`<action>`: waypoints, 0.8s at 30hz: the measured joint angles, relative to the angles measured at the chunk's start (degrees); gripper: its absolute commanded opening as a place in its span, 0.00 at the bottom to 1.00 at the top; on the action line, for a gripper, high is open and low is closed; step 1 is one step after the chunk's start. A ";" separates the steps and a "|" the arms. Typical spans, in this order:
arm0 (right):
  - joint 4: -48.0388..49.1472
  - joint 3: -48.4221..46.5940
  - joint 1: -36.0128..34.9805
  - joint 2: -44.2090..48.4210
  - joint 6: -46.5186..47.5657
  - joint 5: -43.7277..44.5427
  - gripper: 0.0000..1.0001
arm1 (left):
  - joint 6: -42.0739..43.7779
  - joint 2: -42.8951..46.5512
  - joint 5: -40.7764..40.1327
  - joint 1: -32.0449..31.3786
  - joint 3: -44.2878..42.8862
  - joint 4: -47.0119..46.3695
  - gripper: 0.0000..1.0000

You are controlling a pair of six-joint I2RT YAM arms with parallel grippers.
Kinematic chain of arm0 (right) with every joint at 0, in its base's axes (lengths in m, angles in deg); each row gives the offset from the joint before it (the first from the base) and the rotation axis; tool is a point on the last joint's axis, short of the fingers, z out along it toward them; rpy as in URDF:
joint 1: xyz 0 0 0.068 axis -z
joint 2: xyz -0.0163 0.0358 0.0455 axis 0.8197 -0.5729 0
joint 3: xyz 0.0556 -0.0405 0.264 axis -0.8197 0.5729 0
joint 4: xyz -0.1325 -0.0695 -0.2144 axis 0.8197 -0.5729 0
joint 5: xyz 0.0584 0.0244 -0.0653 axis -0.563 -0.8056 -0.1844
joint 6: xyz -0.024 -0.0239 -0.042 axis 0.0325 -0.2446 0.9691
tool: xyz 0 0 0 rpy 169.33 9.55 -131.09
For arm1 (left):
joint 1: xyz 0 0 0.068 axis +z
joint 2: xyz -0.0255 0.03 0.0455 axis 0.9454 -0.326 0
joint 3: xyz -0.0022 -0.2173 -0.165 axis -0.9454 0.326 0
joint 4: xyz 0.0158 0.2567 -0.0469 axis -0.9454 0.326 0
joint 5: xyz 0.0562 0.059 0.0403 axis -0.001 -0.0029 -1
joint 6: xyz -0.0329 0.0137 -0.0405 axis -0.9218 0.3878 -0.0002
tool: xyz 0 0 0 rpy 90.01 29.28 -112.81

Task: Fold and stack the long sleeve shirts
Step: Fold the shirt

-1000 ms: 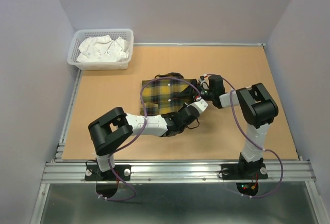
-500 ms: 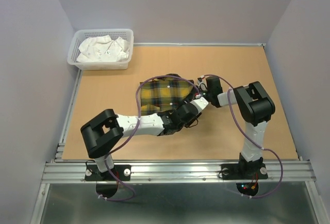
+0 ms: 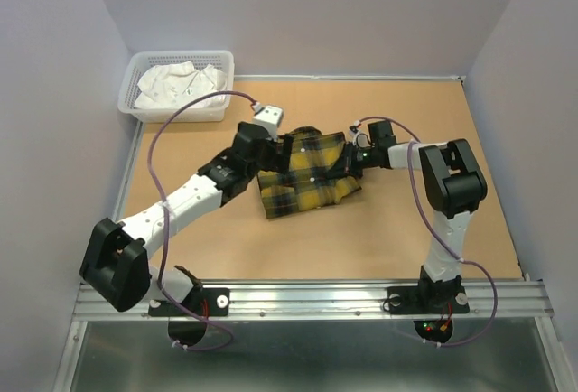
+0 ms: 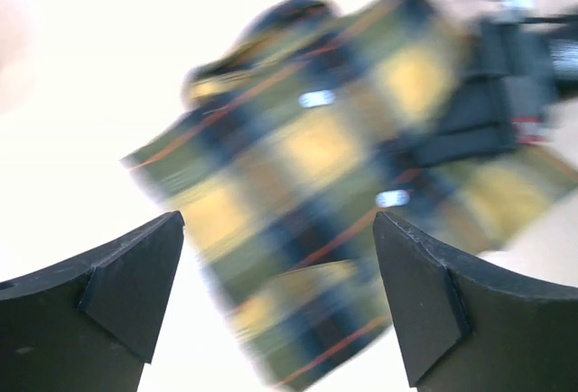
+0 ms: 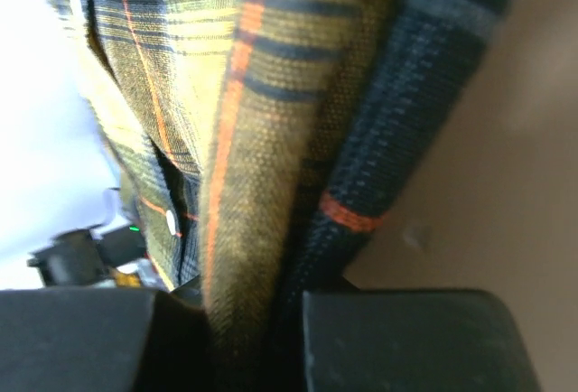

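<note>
The long sleeve shirt (image 3: 307,173), yellow flannel with dark plaid and thin red lines, lies bunched and partly folded in the middle of the table. My left gripper (image 3: 267,150) hovers over its left edge, open with nothing between the fingers; in the left wrist view the gripper (image 4: 280,222) looks down on the blurred shirt (image 4: 325,175). At the shirt's right edge my right gripper (image 3: 350,163) is shut on the cloth. In the right wrist view several layers of the plaid shirt (image 5: 271,94) run down into the closed gripper (image 5: 253,312).
A white mesh basket (image 3: 134,110) holding white cloth (image 3: 181,85) stands at the back left corner. The brown table (image 3: 406,229) has a metal rail along its near edge, and grey walls close in both sides.
My left gripper let go of the shirt, opened and swung from its front right over to its left edge. My right gripper shut on the right edge. The shirt now lies turned a little and further right.
</note>
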 measured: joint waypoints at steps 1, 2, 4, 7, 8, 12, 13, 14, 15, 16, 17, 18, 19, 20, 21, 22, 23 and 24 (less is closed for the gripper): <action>-3.48 -1.60 0.83 0.00 2.45 0.04 0.01 | -0.52 1.01 0.48 2.93 0.37 1.16 0.99; -8.13 -4.11 1.62 0.00 5.62 0.31 0.01 | -1.01 1.62 0.44 4.96 0.59 2.08 0.99; -13.40 -7.32 2.51 0.00 10.08 1.55 0.01 | -2.51 2.67 -0.04 12.02 1.31 4.00 0.99; -25.03 -14.99 4.42 -0.04 19.45 4.57 0.00 | -4.87 3.78 -1.92 19.19 3.96 4.46 0.99; -27.58 -16.90 4.83 -0.11 21.57 5.38 0.00 | -5.70 4.11 -2.49 21.29 5.05 5.05 0.99; -40.09 -28.79 6.73 -2.82 32.24 11.37 0.00 | -7.76 4.15 -6.32 23.67 5.92 7.28 0.99; -42.32 -31.19 7.17 -3.61 34.07 13.05 0.01 | -8.15 4.22 -7.13 23.67 5.92 7.23 0.99; -44.74 -33.57 7.54 -4.46 35.45 14.82 0.01 | -8.63 4.42 -8.13 23.67 5.92 7.26 0.99; -47.12 -36.02 7.87 -5.49 36.79 17.49 0.00 | -8.72 4.50 -8.37 23.67 5.95 7.26 0.99; -49.22 -38.36 8.15 -6.47 37.75 20.04 0.01 | -9.05 4.74 -8.98 23.67 5.95 7.26 0.99; -52.06 -41.48 8.15 -7.63 38.47 22.67 0.01 | -9.40 4.96 -9.70 23.67 5.95 7.26 0.99; -54.03 -44.85 8.31 -9.11 39.21 26.71 0.01 | -9.66 5.11 -10.19 23.67 5.95 7.19 0.99; -55.21 -47.93 8.44 -10.29 39.52 31.01 0.01 | -9.84 5.20 -10.67 23.67 5.95 7.19 0.99; -56.76 -50.71 8.41 -11.28 39.56 34.36 0.01 | -9.99 5.20 -11.15 23.67 5.95 7.19 0.99; -58.07 -54.34 8.39 -12.33 39.54 39.85 0.01 | -10.08 5.20 -11.41 23.67 5.99 7.19 0.99; -58.36 -56.15 8.39 -12.61 39.58 43.63 0.01 | -10.19 5.20 -11.89 23.67 6.16 7.15 0.99; -59.06 -58.47 8.41 -12.68 39.74 47.63 0.01 | -10.21 5.20 -12.39 23.67 6.32 7.23 0.99; -59.65 -61.07 8.46 -12.66 40.24 52.63 0.01 | -10.23 5.20 -12.79 23.67 6.47 7.26 0.99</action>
